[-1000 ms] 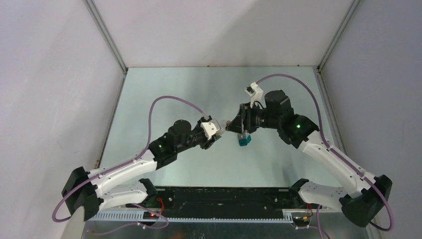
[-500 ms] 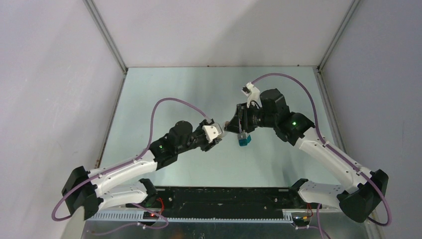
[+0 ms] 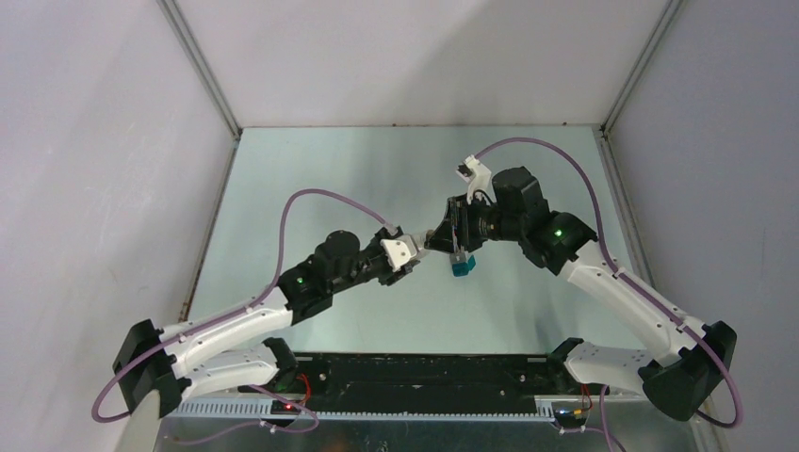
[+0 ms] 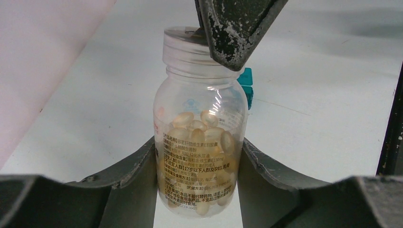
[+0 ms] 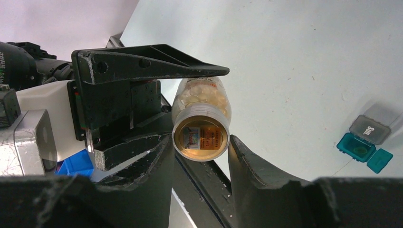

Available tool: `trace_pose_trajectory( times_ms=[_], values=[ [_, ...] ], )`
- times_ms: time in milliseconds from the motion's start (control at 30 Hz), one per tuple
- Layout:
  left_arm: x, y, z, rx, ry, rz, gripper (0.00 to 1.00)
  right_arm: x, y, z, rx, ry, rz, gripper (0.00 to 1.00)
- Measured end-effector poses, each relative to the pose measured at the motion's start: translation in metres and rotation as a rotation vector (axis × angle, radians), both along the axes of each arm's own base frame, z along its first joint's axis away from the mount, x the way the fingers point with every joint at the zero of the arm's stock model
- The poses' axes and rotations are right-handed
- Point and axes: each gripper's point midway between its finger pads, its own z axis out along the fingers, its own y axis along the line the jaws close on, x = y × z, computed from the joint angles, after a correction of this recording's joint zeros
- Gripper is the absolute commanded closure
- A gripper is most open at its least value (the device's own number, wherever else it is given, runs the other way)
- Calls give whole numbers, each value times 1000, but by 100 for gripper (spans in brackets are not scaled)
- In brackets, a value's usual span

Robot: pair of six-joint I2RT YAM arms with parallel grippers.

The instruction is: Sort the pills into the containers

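Bottle [image 4: 199,118], pinched in the left claw [image 4: 198,145], should be held steady while the cap [image 5: 201,135], clamped in the right claw [image 5: 200,140], is twisted off straight.

The left arm [image 3: 236,320] reaches from its base toward the table centre, with its gripper pointing right. The right arm [image 3: 617,287] reaches inward from its base, with its gripper pointing left. The two grippers meet tip to tip. The left gripper [image 4: 199,164] is closed, both fingers pressed on the body of a pill bottle [image 4: 199,118]. The right gripper [image 5: 200,156] clamps the bottle's cap from both sides.
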Motion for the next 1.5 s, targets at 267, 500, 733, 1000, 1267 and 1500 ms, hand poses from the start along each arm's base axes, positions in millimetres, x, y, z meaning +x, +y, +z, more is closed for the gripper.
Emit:
trace_pose_trajectory(
  times_ms=[267,500,733,1000,1267,1500],
  values=[
    [-2,2,-2,16,-16,-12,100,-4,4,-3,-16,-13,74,62],
    [-15,6,0,40,-36,-70,100,-18,2,-4,-52,-68,206,62],
    [-20,5,3,35,-44,-102,100,-25,1,0,-64,-124,283,64],
    [-21,6,0,44,-35,-103,100,-28,4,-4,-103,-179,316,64],
    [-9,14,-15,102,-28,-29,100,-14,16,-18,-161,-97,170,67],
    [0,19,-19,93,-55,32,100,-6,24,-17,-123,53,-87,67]
  ],
)
